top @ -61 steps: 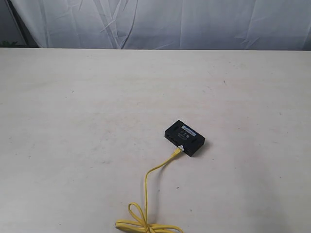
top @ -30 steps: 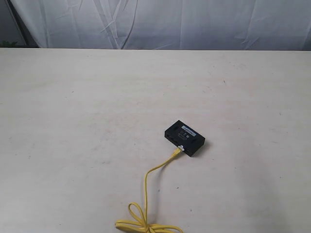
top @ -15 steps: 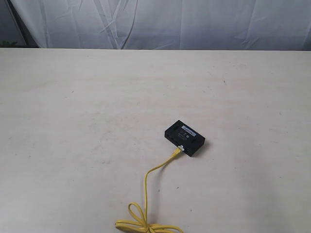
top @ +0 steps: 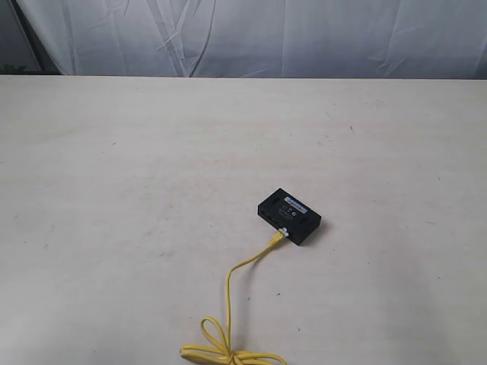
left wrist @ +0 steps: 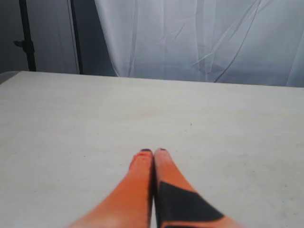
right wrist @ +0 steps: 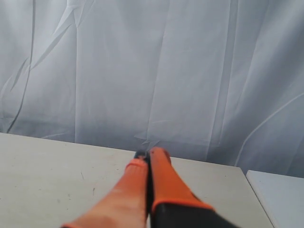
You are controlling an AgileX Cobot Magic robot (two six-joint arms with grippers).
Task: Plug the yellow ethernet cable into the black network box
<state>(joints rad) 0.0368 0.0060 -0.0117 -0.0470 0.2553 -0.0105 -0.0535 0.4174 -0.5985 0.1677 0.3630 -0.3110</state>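
Observation:
The black network box (top: 290,215) lies flat on the table, right of the middle, in the exterior view. The yellow ethernet cable (top: 230,293) runs from a coil at the front edge up to the box, its clear plug (top: 281,232) sitting at the box's port side. Neither arm appears in the exterior view. My left gripper (left wrist: 153,152) is shut over bare tabletop, with nothing between its orange fingers. My right gripper (right wrist: 147,155) is also shut and empty, pointing toward the curtain. Neither wrist view shows the box or the cable.
A pale table (top: 137,190) spreads across the exterior view. A white curtain (top: 266,38) hangs behind its far edge. In the right wrist view a second white surface (right wrist: 280,199) adjoins the table's edge.

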